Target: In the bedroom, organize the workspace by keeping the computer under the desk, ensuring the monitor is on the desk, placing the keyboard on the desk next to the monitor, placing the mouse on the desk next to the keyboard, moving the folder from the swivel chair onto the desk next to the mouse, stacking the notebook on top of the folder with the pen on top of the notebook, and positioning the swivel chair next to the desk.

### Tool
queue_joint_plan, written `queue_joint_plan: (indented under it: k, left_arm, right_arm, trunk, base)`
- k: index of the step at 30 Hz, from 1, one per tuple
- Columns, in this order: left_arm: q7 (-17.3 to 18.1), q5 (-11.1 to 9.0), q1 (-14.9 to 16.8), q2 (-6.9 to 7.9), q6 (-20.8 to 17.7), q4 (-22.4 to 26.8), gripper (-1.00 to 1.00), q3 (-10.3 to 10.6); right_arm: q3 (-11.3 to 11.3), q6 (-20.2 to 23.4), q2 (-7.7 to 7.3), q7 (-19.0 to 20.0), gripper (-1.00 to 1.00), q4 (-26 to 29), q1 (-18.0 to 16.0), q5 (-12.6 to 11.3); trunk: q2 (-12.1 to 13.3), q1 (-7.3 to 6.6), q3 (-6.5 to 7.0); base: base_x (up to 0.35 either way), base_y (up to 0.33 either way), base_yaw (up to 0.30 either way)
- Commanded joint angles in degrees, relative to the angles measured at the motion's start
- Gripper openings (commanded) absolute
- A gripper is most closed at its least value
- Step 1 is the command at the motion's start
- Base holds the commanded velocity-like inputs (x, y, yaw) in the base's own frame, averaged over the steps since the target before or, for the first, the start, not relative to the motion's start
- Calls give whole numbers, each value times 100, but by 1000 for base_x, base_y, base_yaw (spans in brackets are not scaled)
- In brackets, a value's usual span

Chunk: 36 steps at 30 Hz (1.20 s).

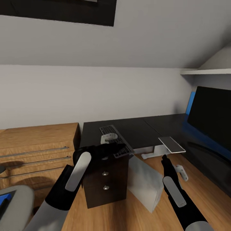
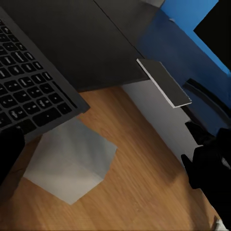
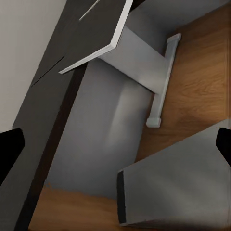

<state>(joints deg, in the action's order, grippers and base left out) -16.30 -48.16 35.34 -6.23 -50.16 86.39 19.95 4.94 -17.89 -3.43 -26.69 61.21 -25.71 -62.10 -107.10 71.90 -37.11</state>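
From the head camera my left gripper [image 1: 110, 148] sits at the keyboard [image 1: 116, 140] overhanging the desk [image 1: 141, 128] edge, likely mid-placement; whether it's clamped I cannot tell. Left wrist: keyboard above the computer [image 2: 72, 166]. Right wrist: fingertips [image 3: 9, 149] spread apart, empty, the computer [image 3: 178, 187] cropped

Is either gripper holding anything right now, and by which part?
The left gripper is at the keyboard's near edge, overhanging the desk; whether it grips cannot be told. The right gripper holds nothing.
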Motion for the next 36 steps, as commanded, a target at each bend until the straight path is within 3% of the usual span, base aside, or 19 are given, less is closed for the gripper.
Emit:
queue_joint_plan:
  k: [1,7,11,14,20,26,36]
  left_arm:
    - [-61,-60,6,-1,-16,37,100,51]
    - [-43,-69,5,1,-18,268,100,344]
    - [-47,-68,3,5,-18,324,100,587]
    - [-54,-65,1,8,-17,334,100,628]
    - [-49,-62,4,15,-20,342,100,664]
    - [-57,-62,4,16,-20,342,100,667]
    - [-51,-74,7,16,-26,336,100,668]
  right_arm:
    - [29,-39,-13,-21,100,-24,-4,-25]
    - [29,-37,-8,-23,100,-75,-4,322]
    - [6,-23,-5,-29,100,-66,-4,351]
    - [-7,-18,-2,-29,100,-26,-4,329]
    - [-80,-13,-6,-24,100,297,-4,-290]
    - [-314,-8,-14,-9,100,350,-4,-776]
    - [-474,34,-94,257,100,627,-4,-942]
  trunk:
    - [-45,22,-25]
    - [-285,154,-132]
    - [-446,242,-204]
    - [-566,308,-258]
    - [-807,439,-366]
    - [-1047,571,-473]
    - [-1448,791,-653]
  base:
    - [0,0,0]
    - [0,0,0]
    - [0,0,0]
    - [0,0,0]
    - [0,0,0]
    - [0,0,0]
    - [0,0,0]
